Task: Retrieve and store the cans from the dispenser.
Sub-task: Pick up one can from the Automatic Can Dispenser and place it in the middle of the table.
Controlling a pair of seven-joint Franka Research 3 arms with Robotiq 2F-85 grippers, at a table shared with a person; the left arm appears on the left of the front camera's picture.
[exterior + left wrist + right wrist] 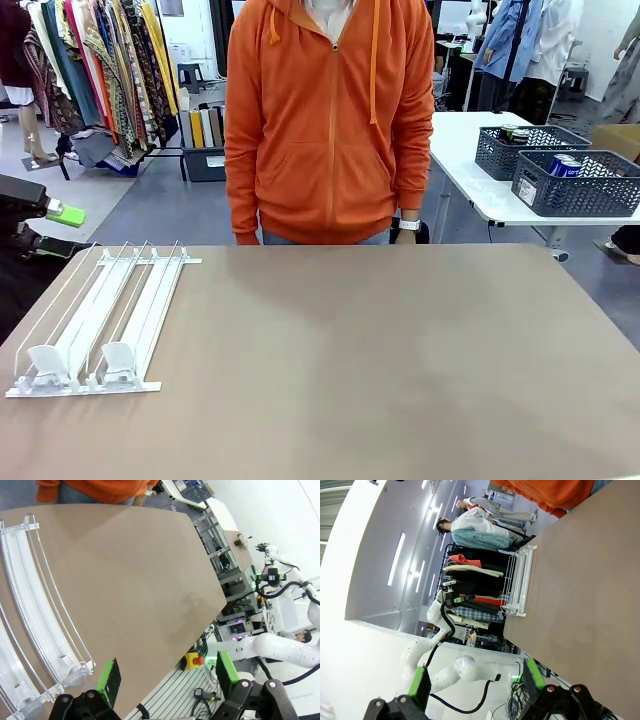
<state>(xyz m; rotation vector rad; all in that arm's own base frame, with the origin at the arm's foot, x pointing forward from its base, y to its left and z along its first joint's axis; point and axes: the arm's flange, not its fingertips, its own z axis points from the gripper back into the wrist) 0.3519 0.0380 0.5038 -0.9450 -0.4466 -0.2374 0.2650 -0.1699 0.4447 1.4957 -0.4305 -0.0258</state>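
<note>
No cans occupy the flat white wire dispenser point(95, 320) at the tabletop's point(380, 360) left edge; retrieval appears complete. My left tool point(167, 680) and right tool point(475, 680) stand released.

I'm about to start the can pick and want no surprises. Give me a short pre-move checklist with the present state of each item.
1. Cans in the dispenser: not ok, both lanes look empty down to the white stops.
2. Left gripper open and holding nothing: ok, jaws wide apart.
3. Right gripper open and holding nothing: ok, jaws apart, nothing between them.
4. Table free between arms and dispenser: ok, bare surface.
5. Person out of the work area: ok, standing at the far edge, no hands over the table.
6. Storage spot for cans: cannot tell, the grey baskets sit on another table.
</note>
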